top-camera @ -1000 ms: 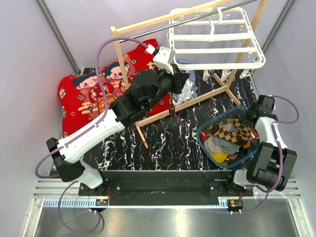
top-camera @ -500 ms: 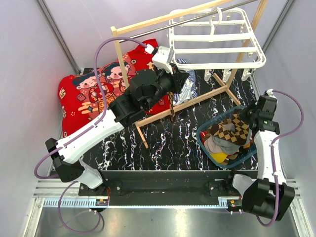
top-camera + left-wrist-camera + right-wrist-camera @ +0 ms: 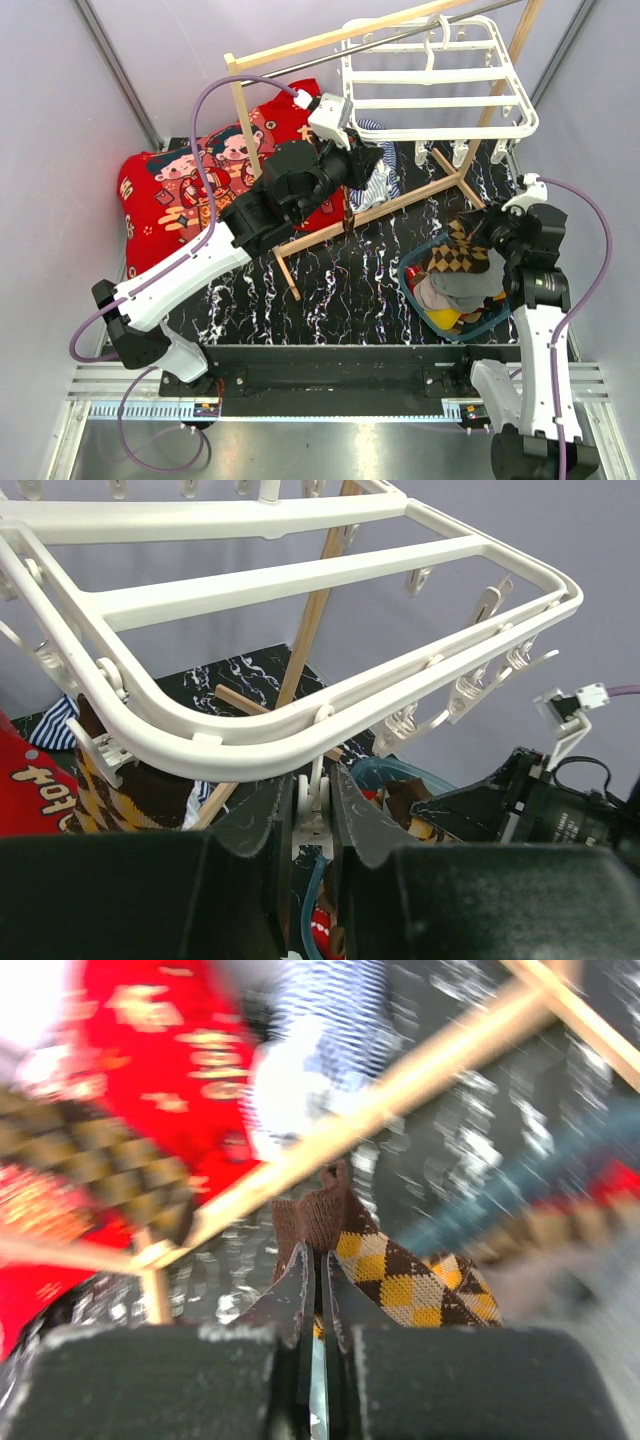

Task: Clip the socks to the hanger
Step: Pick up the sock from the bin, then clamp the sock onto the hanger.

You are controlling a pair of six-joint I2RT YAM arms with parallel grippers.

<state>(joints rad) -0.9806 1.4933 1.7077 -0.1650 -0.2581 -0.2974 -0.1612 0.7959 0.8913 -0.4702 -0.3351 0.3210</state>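
The white grid hanger (image 3: 440,90) hangs from the wooden rack at the back. My left gripper (image 3: 368,160) is under its near-left corner, shut on one dangling white clip peg (image 3: 313,805) below the hanger frame (image 3: 300,735). A checkered sock (image 3: 110,790) hangs under the frame to the left. My right gripper (image 3: 480,235) is shut on the brown cuff of another checkered sock (image 3: 455,257) and holds it above the basket. In the right wrist view the cuff (image 3: 322,1215) sticks up between the shut fingers (image 3: 298,1295). More socks lie in the basket.
A teal basket (image 3: 404,278) of socks sits at the right front. The light wooden pole rack (image 3: 400,205) crosses the middle of the black marbled table. A red printed cushion (image 3: 170,195) lies at the left. A blue-and-white striped cloth (image 3: 380,185) lies on the table behind the rack's low bar.
My right arm has risen out of the basket and swung left and back, lifting the checkered sock with it. The left arm has stayed on the peg.
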